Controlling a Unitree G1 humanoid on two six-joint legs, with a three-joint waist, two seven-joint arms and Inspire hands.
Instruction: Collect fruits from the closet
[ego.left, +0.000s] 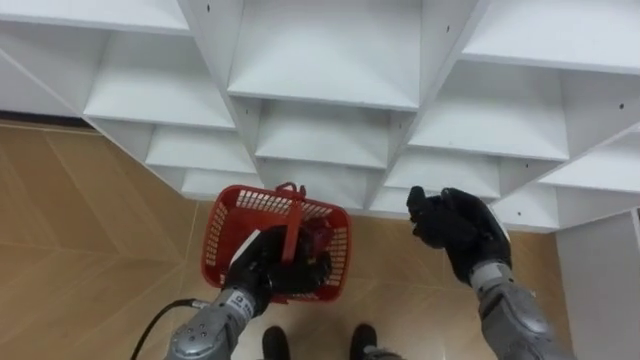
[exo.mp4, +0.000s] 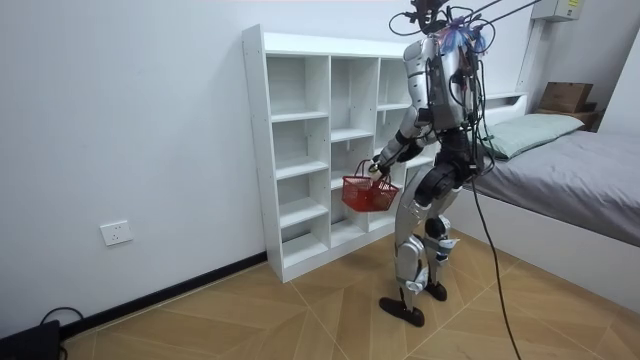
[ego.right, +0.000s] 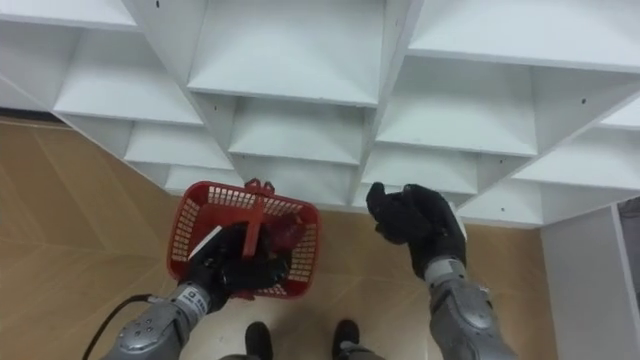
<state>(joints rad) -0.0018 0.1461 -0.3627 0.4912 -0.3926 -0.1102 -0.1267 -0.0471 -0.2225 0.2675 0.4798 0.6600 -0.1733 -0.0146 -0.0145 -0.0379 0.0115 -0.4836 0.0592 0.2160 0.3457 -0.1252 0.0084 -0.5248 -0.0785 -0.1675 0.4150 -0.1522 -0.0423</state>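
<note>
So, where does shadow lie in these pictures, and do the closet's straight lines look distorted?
Left eye view: uprights of the closet splay outward like a fan; soft shade lies under each shelf; the dark left robot hand stands out against the red basket. Room view: even light, uprights straight, compartments shaded.

We note wooden herringbone floor (exo.mp4: 250, 310) | white wall (exo.mp4: 120, 120), dark skirting (exo.mp4: 170, 290) along its foot | 1 wall socket (exo.mp4: 116, 233) low at the room view's left | dark object (exo.mp4: 30, 340) on the floor, lower left corner | grey-covered bed (exo.mp4: 590, 190) at the room view's right | pale green pillow (exo.mp4: 535, 130) on it | brown box (exo.mp4: 566, 96) on the ledge behind the pillow
</note>
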